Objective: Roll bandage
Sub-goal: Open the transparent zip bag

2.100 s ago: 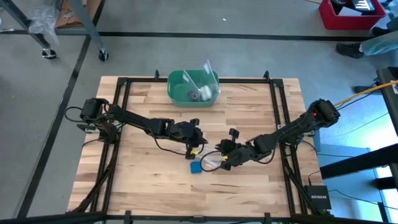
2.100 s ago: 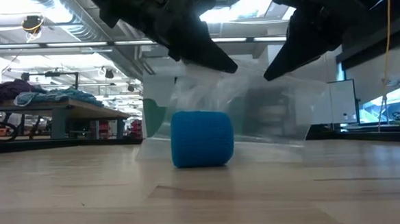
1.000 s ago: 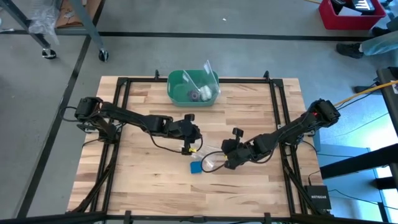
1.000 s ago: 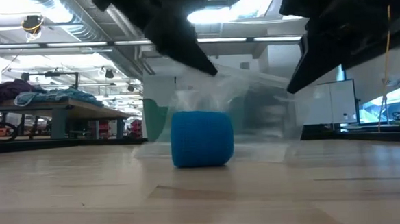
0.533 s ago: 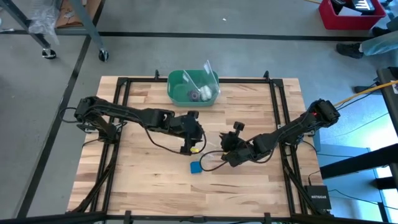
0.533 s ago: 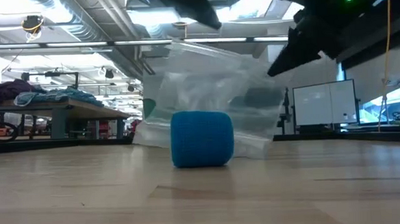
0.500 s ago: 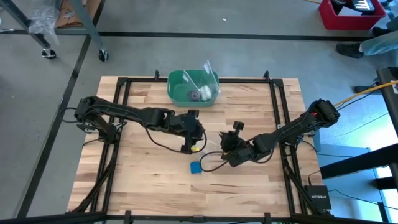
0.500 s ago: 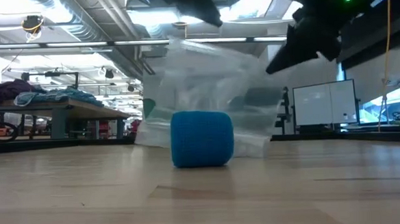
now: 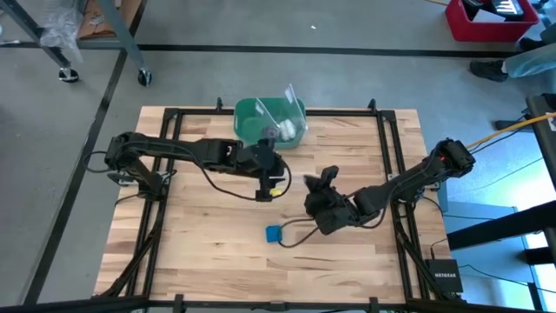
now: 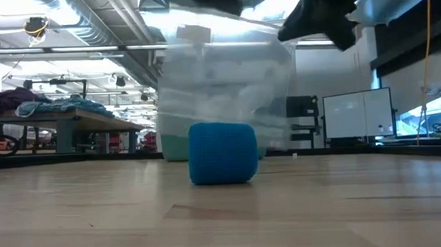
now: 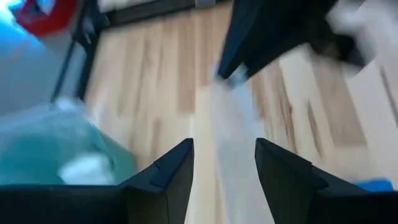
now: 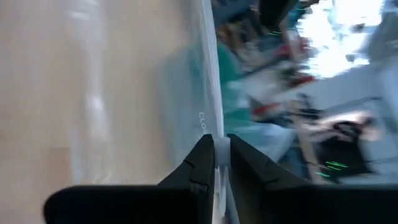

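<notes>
**Bandage rolled; clear bag in the air**

The bandage (image 9: 274,233) already sits on the wooden table (image 9: 200,252) as a small compact blue roll, standing alone with nothing touching it (in the low view it shows as a tidy, tight drum (image 10: 222,153)). Judged from that, the rolling itself looks finished.

The right gripper (image 9: 323,181) is up and just beyond the roll, on the side toward the green bin (image 9: 252,126). Its fingers are pinched on the edge of a clear plastic bag (image 12: 186,93), which hangs lifted behind the roll (image 10: 226,85). The left gripper (image 9: 268,187) is between the roll and the bin, nearer the bin, fingers spread and holding nothing; its wrist view shows the gap between them vacant (image 11: 224,168).

What seems left, if anything, is the packing: the roll is not in the bag and not in the bin. Whether the bag's mouth is open cannot be told. The bin holds some items too small to identify.
</notes>
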Available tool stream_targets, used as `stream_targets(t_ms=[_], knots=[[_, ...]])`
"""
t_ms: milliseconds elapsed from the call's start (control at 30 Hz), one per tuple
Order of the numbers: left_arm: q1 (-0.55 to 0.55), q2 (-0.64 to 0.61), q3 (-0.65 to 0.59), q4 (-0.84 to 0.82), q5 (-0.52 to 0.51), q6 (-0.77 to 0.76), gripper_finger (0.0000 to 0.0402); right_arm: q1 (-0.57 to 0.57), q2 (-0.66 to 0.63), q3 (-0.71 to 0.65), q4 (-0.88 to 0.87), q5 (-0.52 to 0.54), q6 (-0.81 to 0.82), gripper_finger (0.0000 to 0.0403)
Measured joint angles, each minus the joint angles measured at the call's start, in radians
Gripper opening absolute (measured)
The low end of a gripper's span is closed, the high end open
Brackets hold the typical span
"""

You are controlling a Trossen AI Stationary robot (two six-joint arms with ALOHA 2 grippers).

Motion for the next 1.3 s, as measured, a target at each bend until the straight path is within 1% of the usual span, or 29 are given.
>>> stream_targets(t_ms=[100, 200, 333, 400, 467, 633, 700, 967, 1167, 1300], knots=[[-0.004, 0.002, -0.077, 0.004, 0.005, -0.040, 0.0161, 0.021, 0.009, 0.000, -0.026, -0.139, 0.117, 0.0040], [-0.013, 0.002, -0.150, 0.045, 0.018, -0.090, 0.0161, 0.041, 0.040, 0.000, -0.051, -0.248, 0.205, 0.0040], [-0.021, 0.002, -0.235, 0.114, 0.056, -0.141, 0.0162, 0.043, 0.104, 0.000, -0.051, -0.357, 0.271, 0.0040], [-0.028, 0.002, -0.266, 0.151, 0.067, -0.162, 0.0162, 0.041, 0.136, 0.000, -0.050, -0.383, 0.310, 0.0040], [-0.034, 0.002, -0.280, 0.180, 0.083, -0.182, 0.0162, 0.041, 0.163, 0.000, -0.049, -0.400, 0.333, 0.0040], [-0.059, 0.013, -0.286, 0.242, 0.193, -0.208, 0.0162, 0.041, 0.206, -0.001, -0.040, -0.408, 0.377, 0.0040], [-0.069, 0.024, -0.286, 0.270, 0.210, -0.201, 0.0162, 0.041, 0.211, -0.001, -0.032, -0.415, 0.382, 0.0040], [-0.094, 0.122, -0.286, 0.319, 0.206, -0.210, 0.0162, 0.041, 0.212, -0.001, 0.034, -0.432, 0.374, 0.0040], [-0.090, 0.143, -0.286, 0.327, 0.155, -0.223, 0.0162, 0.040, 0.212, -0.001, 0.041, -0.442, 0.374, 0.0040], [-0.079, 0.143, -0.286, 0.339, 0.147, -0.228, 0.0162, 0.040, 0.212, -0.001, 0.041, -0.442, 0.374, 0.0040]])
